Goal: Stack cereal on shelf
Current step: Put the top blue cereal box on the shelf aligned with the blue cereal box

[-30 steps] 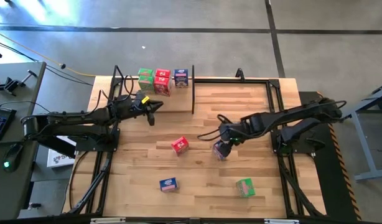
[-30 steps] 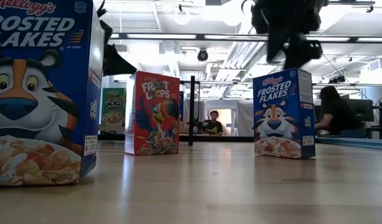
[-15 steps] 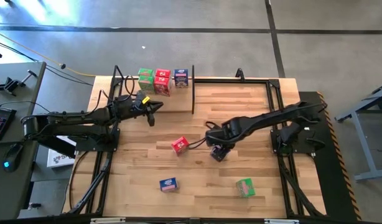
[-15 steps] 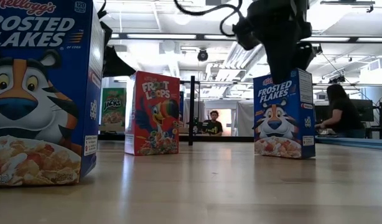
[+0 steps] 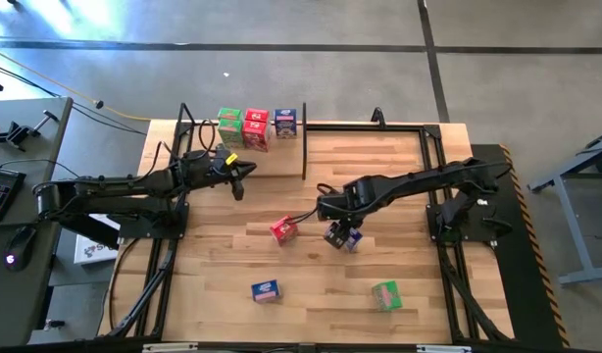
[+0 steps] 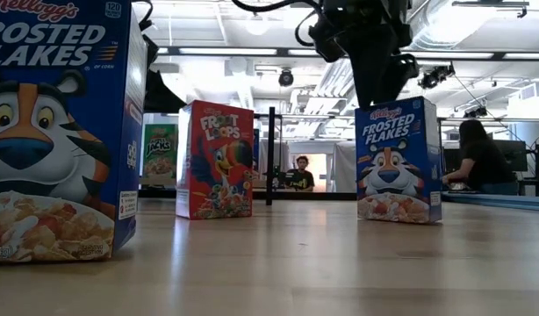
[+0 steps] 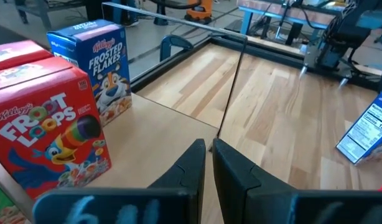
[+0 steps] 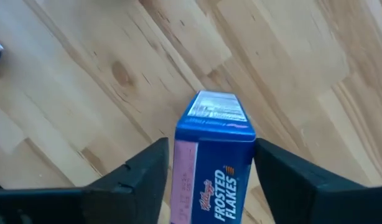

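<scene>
On the shelf (image 5: 281,157) you have a cluster at the far-left end: two green boxes (image 5: 228,118), red boxes (image 5: 255,125) and one blue box (image 5: 286,122). From above I count five boxes.

Left to place, as far as you can see: four boxes loose on the tabletop (image 5: 311,314) — a red one (image 5: 283,229), a blue one near the front edge (image 5: 266,290), a green one at front right (image 5: 385,294), and the upright Frosted Flakes box (image 8: 214,155) mid-table.

Right gripper (image 8: 209,163) is down over that Frosted Flakes box, one finger on each side of it. The fingers stand very near the box walls, but I cannot tell whether they press it yet — treat it as not yet secured.

Left gripper (image 7: 208,162) waits by the shelved cluster, fingers closed on nothing.

Judgement: roughly halfway, pick in progress.
</scene>
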You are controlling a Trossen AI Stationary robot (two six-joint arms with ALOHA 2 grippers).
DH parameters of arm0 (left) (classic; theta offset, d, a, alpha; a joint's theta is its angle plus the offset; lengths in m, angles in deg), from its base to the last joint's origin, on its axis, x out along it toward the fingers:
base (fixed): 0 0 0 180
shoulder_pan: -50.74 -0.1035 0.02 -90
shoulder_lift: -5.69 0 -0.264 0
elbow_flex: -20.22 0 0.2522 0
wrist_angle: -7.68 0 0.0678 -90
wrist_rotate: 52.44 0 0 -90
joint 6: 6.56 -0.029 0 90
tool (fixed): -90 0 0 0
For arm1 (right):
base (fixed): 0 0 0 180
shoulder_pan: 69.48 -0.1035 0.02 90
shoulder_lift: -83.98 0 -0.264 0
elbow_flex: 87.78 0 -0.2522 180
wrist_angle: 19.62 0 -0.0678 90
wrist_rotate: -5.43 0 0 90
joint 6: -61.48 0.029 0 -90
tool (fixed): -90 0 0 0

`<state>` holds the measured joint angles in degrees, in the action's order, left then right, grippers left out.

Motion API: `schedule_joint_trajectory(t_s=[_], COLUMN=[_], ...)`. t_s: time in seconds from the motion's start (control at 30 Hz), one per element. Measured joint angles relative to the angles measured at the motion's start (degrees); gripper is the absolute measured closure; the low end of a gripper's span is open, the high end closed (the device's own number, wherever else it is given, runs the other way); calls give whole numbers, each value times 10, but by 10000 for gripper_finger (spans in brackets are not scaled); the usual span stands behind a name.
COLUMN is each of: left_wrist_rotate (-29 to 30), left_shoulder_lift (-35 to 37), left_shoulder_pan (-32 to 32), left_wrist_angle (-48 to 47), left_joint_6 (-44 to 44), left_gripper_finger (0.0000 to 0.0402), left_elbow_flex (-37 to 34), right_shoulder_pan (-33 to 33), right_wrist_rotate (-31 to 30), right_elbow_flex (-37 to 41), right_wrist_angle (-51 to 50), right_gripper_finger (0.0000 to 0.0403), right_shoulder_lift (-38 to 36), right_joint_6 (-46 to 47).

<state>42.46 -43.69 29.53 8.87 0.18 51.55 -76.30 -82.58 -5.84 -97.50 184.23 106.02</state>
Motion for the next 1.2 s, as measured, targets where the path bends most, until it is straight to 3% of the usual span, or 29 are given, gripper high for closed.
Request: schedule_joint_trajectory(t_s=[0.2,0.5,0.67,0.87,1.2], left_wrist_rotate=[0,0,0,0,-1], left_shoulder_lift=[0,0,0,0,0], left_shoulder_pan=[0,0,0,0,-1], left_wrist_angle=[-3,-3,-3,-9,-13], left_joint_6=[-4,-9,-10,-10,-14], left_gripper_finger=[381,381,381,381,381], left_elbow_flex=[0,0,0,0,0], right_shoulder_pan=[10,0,0,-2,3], right_wrist_rotate=[16,17,29,33,48], right_elbow_flex=[-1,-1,-1,-1,-2], right_wrist_angle=[1,-12,-16,-16,28], right_gripper_finger=[205,140,134,163,253], right_shoulder_lift=[0,2,9,19,19], right_joint_6=[0,-13,-19,-11,-20])
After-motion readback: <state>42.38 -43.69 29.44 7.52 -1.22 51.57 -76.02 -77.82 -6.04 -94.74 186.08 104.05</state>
